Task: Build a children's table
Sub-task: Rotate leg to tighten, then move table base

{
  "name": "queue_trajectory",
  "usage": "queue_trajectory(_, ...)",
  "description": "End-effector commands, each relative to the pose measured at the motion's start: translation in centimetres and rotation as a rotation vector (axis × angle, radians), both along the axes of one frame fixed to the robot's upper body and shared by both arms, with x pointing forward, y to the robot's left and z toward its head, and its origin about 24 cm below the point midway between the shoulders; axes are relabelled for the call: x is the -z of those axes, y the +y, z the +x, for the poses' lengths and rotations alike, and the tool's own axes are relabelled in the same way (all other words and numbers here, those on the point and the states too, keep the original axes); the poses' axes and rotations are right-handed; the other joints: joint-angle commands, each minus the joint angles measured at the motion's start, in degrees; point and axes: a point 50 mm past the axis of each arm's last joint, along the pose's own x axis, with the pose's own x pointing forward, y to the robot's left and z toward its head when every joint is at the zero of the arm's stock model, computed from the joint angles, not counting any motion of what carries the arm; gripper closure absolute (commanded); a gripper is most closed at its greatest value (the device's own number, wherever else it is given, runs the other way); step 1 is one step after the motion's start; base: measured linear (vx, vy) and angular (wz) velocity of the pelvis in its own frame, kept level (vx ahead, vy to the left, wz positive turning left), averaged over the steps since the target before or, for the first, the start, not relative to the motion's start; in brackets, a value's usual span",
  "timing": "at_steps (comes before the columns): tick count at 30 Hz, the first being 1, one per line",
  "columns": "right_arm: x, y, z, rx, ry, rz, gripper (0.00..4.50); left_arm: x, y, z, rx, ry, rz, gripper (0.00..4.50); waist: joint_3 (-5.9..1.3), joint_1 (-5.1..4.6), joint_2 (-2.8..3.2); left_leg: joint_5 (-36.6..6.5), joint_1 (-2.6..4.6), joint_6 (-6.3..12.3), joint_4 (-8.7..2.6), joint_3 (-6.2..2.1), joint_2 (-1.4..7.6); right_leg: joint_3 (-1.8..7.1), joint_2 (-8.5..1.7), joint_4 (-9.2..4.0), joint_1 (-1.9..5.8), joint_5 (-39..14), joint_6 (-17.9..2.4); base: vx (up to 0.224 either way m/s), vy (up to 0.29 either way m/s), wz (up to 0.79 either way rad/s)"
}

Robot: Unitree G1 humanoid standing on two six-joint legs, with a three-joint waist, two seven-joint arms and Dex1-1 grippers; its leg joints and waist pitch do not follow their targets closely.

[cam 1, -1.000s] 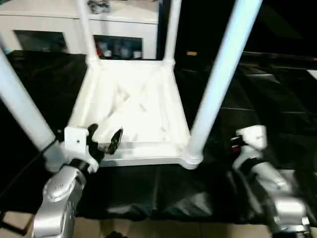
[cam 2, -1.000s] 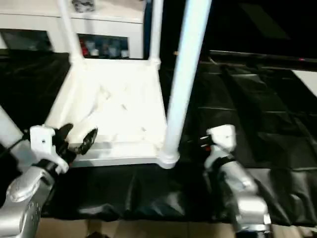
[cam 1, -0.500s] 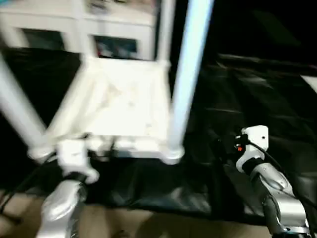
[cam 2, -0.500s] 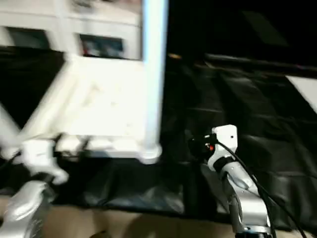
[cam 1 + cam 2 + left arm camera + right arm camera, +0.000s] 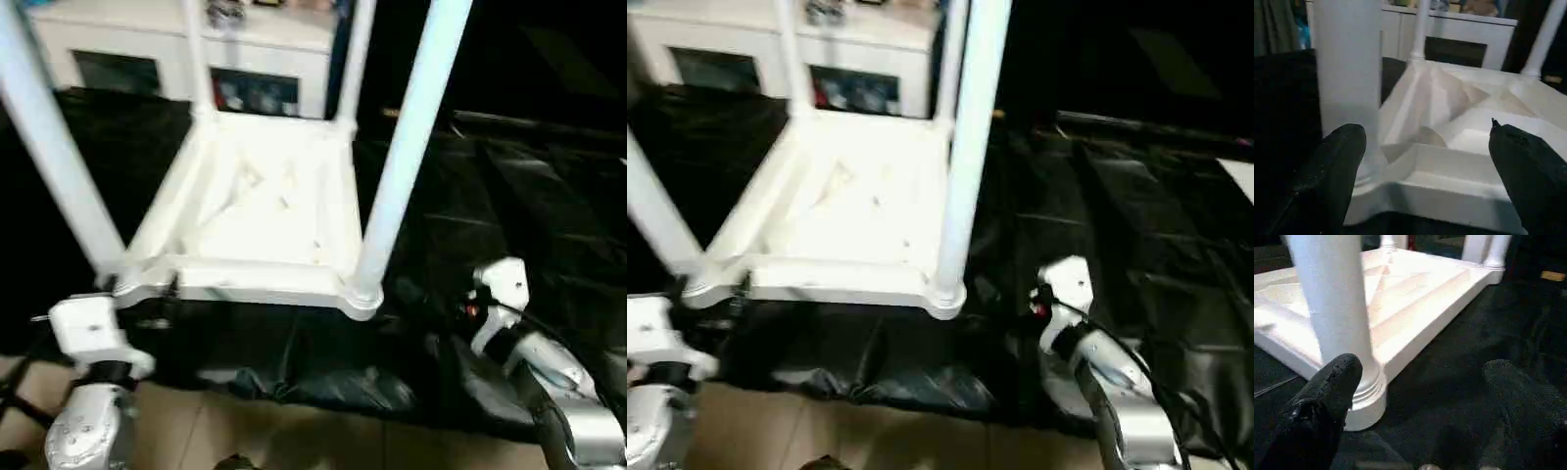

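The children's table lies upside down on black cloth, its ribbed white tabletop (image 5: 255,211) facing up. Four white legs stand in the corner sockets: front left (image 5: 59,147), front right (image 5: 402,157), and two at the back (image 5: 196,59) (image 5: 355,59). My left gripper (image 5: 1430,161) is open, just short of the front left corner, with that leg (image 5: 1347,73) beside one finger. My right gripper (image 5: 1425,396) is open over the cloth, right of the front right leg (image 5: 1332,298) and its socket (image 5: 1369,404). Neither holds anything.
A white cabinet with glass doors (image 5: 157,49) stands behind the table. The black cloth (image 5: 519,196) spreads far to the right and hangs crumpled over the near edge (image 5: 323,387). Tan floor (image 5: 245,436) shows below it.
The camera has shifted. My left gripper has drawn back from the tabletop's front rim toward me and the front left corner. The right gripper stays beside the front right leg.
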Motion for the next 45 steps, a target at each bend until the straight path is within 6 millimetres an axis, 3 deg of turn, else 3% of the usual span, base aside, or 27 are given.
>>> queue_trajectory(1, -0.6, 0.5, -0.3, -0.071, -0.007, 0.027, 0.0, -0.6, 0.5, -0.1, -0.046, -0.024, 0.021, 0.02, -2.24, -0.17, 0.53, -20.2, 0.15, -0.37, -5.69, -2.72, 4.69, 4.26, -5.4, -6.23, 1.03, -18.7, -4.2, 0.0, 0.0, 0.0)
queue_trajectory(3, -0.6, 1.2, -0.3, -0.103, -0.003, 0.037, 0.0, -0.6, 0.8, -0.1, -0.072, -0.023, 0.02, 0.02, -2.51, -0.5, 0.57, -16.2, -0.22, 0.51, -5.66, -2.66, 4.81, 4.17, -5.17, -5.49, 1.44, -10.5, -6.0, 0.025, 0.012, 0.0)
queue_trajectory(6, -0.4, 2.7, -0.1, -0.142, 0.0, 0.058, 0.0, -0.7, 1.6, 0.0, -0.13, -0.025, 0.016, 0.02, -2.6, -0.6, 0.59, -13.7, -0.24, 1.42, -5.25, -2.28, 4.62, 4.19, -5.26, -5.14, 1.45, -6.4, -7.6, 0.0, 0.0, 0.0)
queue_trajectory(10, -0.2, 4.0, 0.0, -0.191, 0.005, 0.07, 0.0, -0.6, 2.0, -0.1, -0.157, -0.021, 0.009, 0.02, -2.29, -0.45, 0.54, -15.0, -0.11, 1.2, -5.42, -2.25, 4.7, 4.24, -5.43, -5.54, 1.39, -10.3, -7.4, 0.0, 0.0, 0.0)
queue_trajectory(15, 0.3, 5.1, 1.2, -0.15, -0.008, 0.017, 0.0, -0.3, 2.6, -0.1, -0.191, -0.003, -0.008, 0.02, -2.15, -0.47, 0.7, -17.8, 0.2, -1.02, -5.65, -2.36, 4.68, 4.3, -5.45, -5.86, 1.13, -14.4, -6.5, 0.0, 0.0, 0.0)
queue_trajectory(18, 0.4, 5.5, 1.9, -0.118, -0.012, 0.01, 0.0, -0.1, 2.9, 0.1, -0.2, 0.014, -0.009, 0.02, -2.18, -0.5, 0.63, -17.7, 0.15, -1.18, -5.73, -2.38, 4.53, 4.3, -5.38, -5.66, 1.12, -13.7, -6.5, 0.0, 0.0, 0.0)
queue_trajectory(19, 0.4, 5.9, 2.3, -0.119, -0.008, 0.019, 0.0, 0.1, 3.1, 0.3, -0.194, 0.028, -0.009, 0.02, -2.22, -0.49, 0.08, -17.6, 0.22, -1.02, -5.67, -2.31, 4.55, 4.33, -5.42, -5.74, 1.12, -13.9, -6.3, 0.0, 0.0, 0.0)
queue_trajectory(21, 0.4, 6.4, 2.6, -0.123, -0.003, 0.03, 0.0, 0.2, 3.5, 0.8, -0.182, 0.046, -0.004, 0.02, -2.35, -0.37, 0.55, -16.5, 0.3, -1.07, -5.67, -2.4, 4.53, 4.39, -5.44, -5.44, 1.08, -12.6, -6.5, 0.0, 0.0, 0.0)
queue_trajectory(22, 0.6, 6.9, 2.9, -0.129, 0.003, 0.043, 0.0, 0.4, 4.0, 1.5, -0.154, 0.069, 0.005, 0.02, -2.35, -0.38, -0.02, -16.1, 0.27, -0.99, -5.7, -2.36, 4.68, 4.36, -5.43, -5.45, 1.17, -11.9, -6.5, 0.0, 0.0, 0.0)
queue_trajectory(23, 0.7, 7.3, 3.3, -0.13, 0.005, 0.053, 0.0, 0.5, 4.3, 2.2, -0.113, 0.081, 0.003, 0.02, -2.49, -0.31, 0.47, -15.3, 0.45, -1.1, -5.68, -2.35, 4.57, 4.38, -5.32, -5.07, 0.98, -10.2, -6.9, 0.0, 0.0, 0.0)
queue_trajectory(24, 0.8, 7.6, 3.7, -0.125, 0.005, 0.062, 0.0, 0.4, 4.6, 2.9, -0.064, 0.091, 0.009, 0.02, -2.6, -0.26, 0.03, -14.3, 0.44, -0.95, -5.6, -2.22, 4.31, 4.39, -5.37, -4.91, 0.98, -9.3, -7.3, 0.0, 0.0, 0.0)
queue_trajectory(25, 0.8, 7.8, 3.9, -0.12, 0.004, 0.066, 0.0, 0.4, 4.7, 3.3, -0.036, 0.095, 0.012, 0.02, -2.62, -0.25, 0.21, -14.1, 0.51, -0.95, -5.62, -2.16, 4.2, 4.4, -5.38, -4.91, 0.85, -9.3, -7.4, 0.0, 0.0, 0.0)
queue_trajectory(26, 0.8, 7.8, 3.9, -0.12, 0.004, 0.066, 0.0, 0.4, 4.7, 3.3, -0.036, 0.095, 0.012, 0.02, -2.67, -0.31, 0.49, -14.3, 0.58, -2.07, -5.84, -2.36, 4.73, 4.32, -5.47, -4.67, 1.06, -8.2, -7.7, 0.0, 0.0, 0.0)
queue_trajectory(27, 0.8, 7.6, 4.3, -0.087, -0.003, 0.071, 0.0, 0.5, 4.7, 3.8, 0.008, 0.113, 0.021, 0.02, -2.68, -0.31, 0.18, -13.9, 0.62, -2.29, -5.86, -2.33, 4.89, 4.31, -5.52, -4.59, 1.07, -7.0, -7.9, 0.0, 0.0, 0.0)
queue_trajectory(30, 0.8, 6.5, 5.2, 0.023, -0.012, 0.068, 0.0, 0.8, 5.0, 4.5, 0.025, 0.159, 0.051, 0.02, -2.87, -0.3, 0.14, -11.7, 0.57, -2.25, -5.68, -2.03, 4.64, 4.38, -5.47, -3.97, 1.26, -2.7, -9.0, 0.0, 0.0, 0.0)
queue_trajectory(33, 0.8, 6.1, 5.4, 0.048, -0.013, 0.067, 0.0, 0.9, 5.0, 4.7, 0.024, 0.167, 0.054, 0.29, -2.7, -0.25, 0.0, -13.4, 0.65, -2.61, -5.77, -1.92, 4.63, 4.5, -5.71, -4.28, 1.26, -5.0, -9.1, 0.0, 0.0, 0.0)
queue_trajectory(34, 0.8, 5.4, 5.7, 0.095, -0.013, 0.065, 0.0, 0.9, 4.8, 4.8, 0.029, 0.157, 0.031, 0.36, -2.71, -0.12, 0.29, -13.8, 0.72, -2.81, -5.78, -1.97, 4.66, 4.52, -5.83, -4.35, 1.24, -5.8, -9.1, 0.0, 0.0, 0.0)
queue_trajectory(39, 1.2, 2.7, 6.6, 0.257, -0.005, 0.039, 0.0, 1.2, 1.8, 4.5, 0.085, 0.126, -0.064, 0.78, -2.56, -0.02, 0.16, -16.2, 0.72, -3.74, -5.85, -1.88, 4.9, 4.57, -5.91, -4.72, 1.22, -9.0, -9.4, 0.0, 0.0, 0.0)
queue_trajectory(45, 1.7, 2.1, 6.2, 0.258, -0.002, 0.003, 0.0, 1.7, 0.0, 4.9, 0.092, 0.131, -0.088, 1.24, -2.73, 0.06, -0.37, -13.6, 0.36, -1.88, -5.54, -1.77, 4.62, 4.53, -5.72, -4.78, 1.58, -8.3, -8.2, 0.0, 0.0, 0.0)
